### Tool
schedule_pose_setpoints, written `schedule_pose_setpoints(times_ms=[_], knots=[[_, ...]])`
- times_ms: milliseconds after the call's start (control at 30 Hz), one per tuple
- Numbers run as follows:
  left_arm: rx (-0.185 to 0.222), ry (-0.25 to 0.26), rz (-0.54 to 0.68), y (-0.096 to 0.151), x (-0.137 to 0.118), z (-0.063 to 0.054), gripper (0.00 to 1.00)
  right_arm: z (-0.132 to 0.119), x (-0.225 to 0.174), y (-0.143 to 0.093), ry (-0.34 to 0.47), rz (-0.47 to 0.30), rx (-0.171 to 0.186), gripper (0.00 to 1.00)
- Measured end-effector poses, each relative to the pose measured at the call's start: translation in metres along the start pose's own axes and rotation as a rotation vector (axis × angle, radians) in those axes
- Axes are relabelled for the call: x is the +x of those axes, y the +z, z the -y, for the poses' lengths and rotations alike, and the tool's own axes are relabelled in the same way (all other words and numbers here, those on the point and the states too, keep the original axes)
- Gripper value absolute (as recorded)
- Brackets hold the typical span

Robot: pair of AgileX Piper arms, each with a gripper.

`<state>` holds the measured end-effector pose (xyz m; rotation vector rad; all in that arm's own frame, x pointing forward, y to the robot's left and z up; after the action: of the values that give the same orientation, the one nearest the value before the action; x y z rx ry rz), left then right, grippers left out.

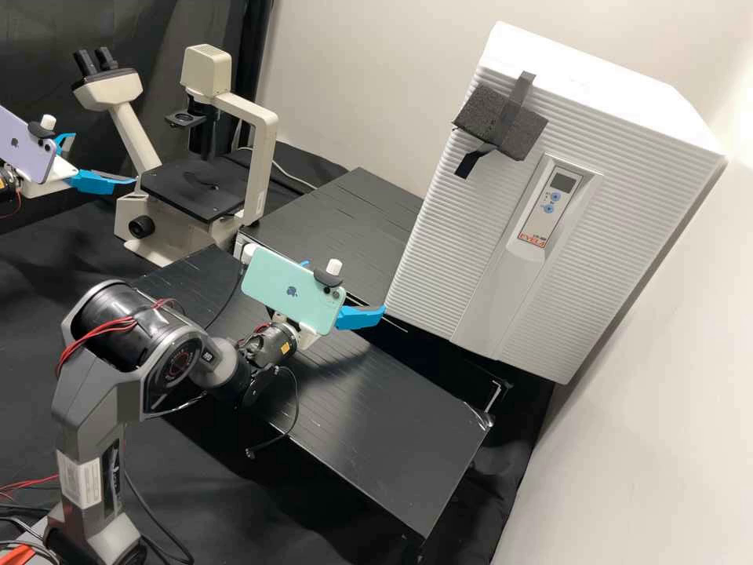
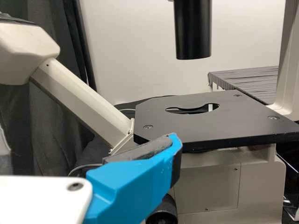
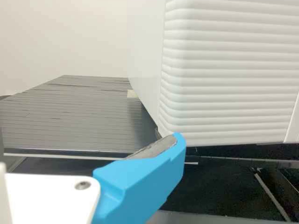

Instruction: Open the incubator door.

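The incubator stands on the black surface, its ribbed door shut. My right hand is open and empty by the door's lower corner, though I can't tell if they touch; my left hand, also open and empty, is well apart, beside the microscope.

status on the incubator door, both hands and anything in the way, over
Left hand open, near the microscope. Right hand open, close to incubator, lower corner. Door closed; dark foam taped near upper corner, possibly in the way.
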<state>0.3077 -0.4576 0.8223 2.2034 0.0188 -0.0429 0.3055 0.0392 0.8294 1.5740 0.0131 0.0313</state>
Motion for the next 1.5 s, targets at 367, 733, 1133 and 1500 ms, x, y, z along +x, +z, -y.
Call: schedule_pose_setpoints(times_ms=[367, 733, 1133, 1500], knots=[[0.0, 0.0, 0.0, 0.0, 0.0, 0.0, 1.0, -0.004, -0.001, 0.002, 0.01, 0.003, -0.004, 1.0], [0.0, 0.0, 0.0, 0.0, 0.0, 0.0, 1.0, -0.076, 0.005, -0.02, 0.248, -0.08, 0.025, 1.0], [0.0, 0.0, 0.0, 0.0, 0.0, 0.0, 1.0, -0.127, 0.027, -0.045, 0.36, -0.058, 0.062, 1.0], [0.0, 0.0, 0.0, 0.0, 0.0, 0.0, 1.0, -0.142, 0.026, -0.065, 0.446, -0.017, 0.039, 1.0]])
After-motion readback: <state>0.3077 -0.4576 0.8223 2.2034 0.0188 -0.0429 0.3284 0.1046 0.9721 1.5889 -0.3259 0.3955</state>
